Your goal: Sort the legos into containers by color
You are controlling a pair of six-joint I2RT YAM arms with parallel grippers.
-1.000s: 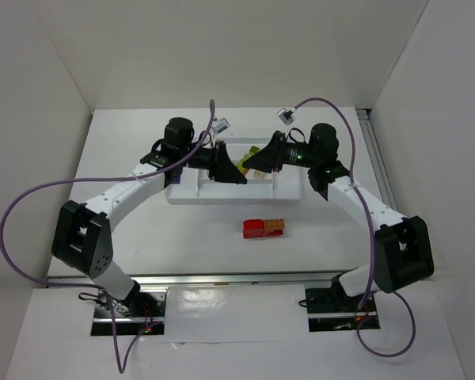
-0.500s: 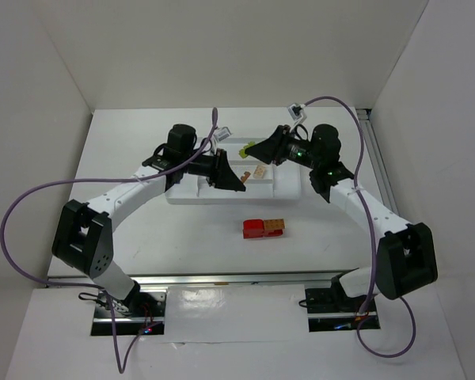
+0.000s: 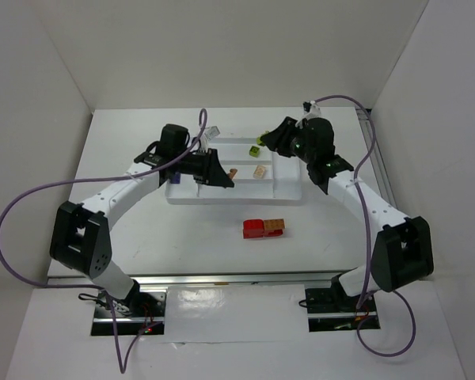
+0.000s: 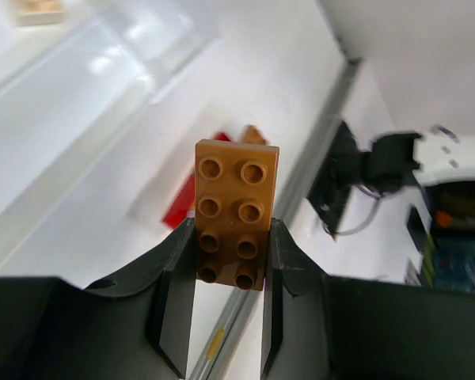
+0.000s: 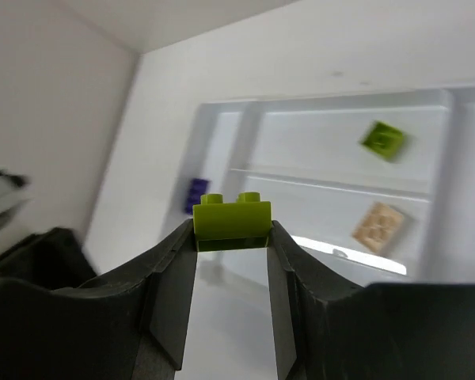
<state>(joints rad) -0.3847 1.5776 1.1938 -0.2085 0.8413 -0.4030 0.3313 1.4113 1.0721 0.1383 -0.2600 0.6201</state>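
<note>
While the left gripper [image 4: 229, 237] pinches an orange brick [image 4: 236, 207] by its lower end, the right gripper [image 5: 231, 233] clamps a lime brick [image 5: 231, 218] over the white tray [image 3: 222, 198], which holds a second lime brick [image 5: 384, 138], a tan brick [image 5: 378, 226] and a purple brick [image 5: 196, 194]. A red-and-orange pair [image 3: 263, 228] lies on the table [image 3: 142, 229] just before it. The cable tags [image 3: 213, 131] are too small to read.

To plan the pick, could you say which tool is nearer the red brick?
Left: the left tool hangs over the tray just beyond the brick; right tool sits farther back.
</note>
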